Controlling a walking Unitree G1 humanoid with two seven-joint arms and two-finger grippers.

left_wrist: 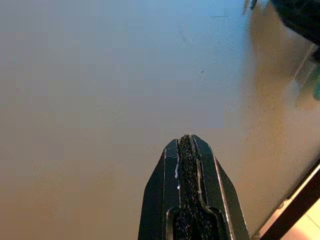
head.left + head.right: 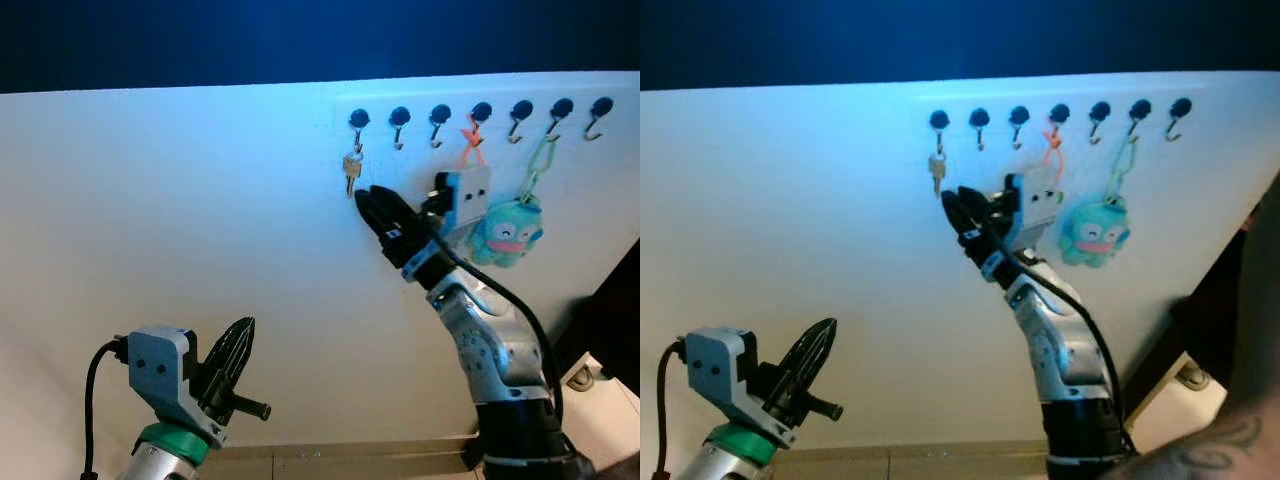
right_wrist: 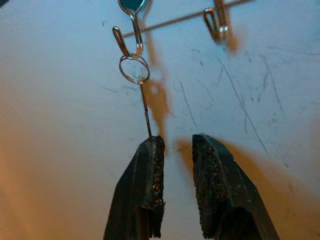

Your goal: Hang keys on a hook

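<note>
A small silver key (image 2: 351, 170) hangs by its ring (image 3: 134, 69) from the leftmost hook (image 2: 358, 120) of a row of black-knobbed hooks on a white wall. My right gripper (image 2: 365, 195) is raised just under the key and is open. In the right wrist view the key's blade (image 3: 146, 110) runs edge-on down to the tip of one finger (image 3: 150, 150), and the gap between the two pads holds nothing. My left gripper (image 2: 243, 335) is low at the left, away from the wall hooks, shut and empty (image 1: 186, 140).
Further right along the row, an orange strap (image 2: 470, 135) hangs from a hook, and a teal plush toy (image 2: 507, 232) hangs on a green clip. The other hooks (image 2: 399, 117) are bare. A person's arm (image 2: 1230, 440) shows at the lower right.
</note>
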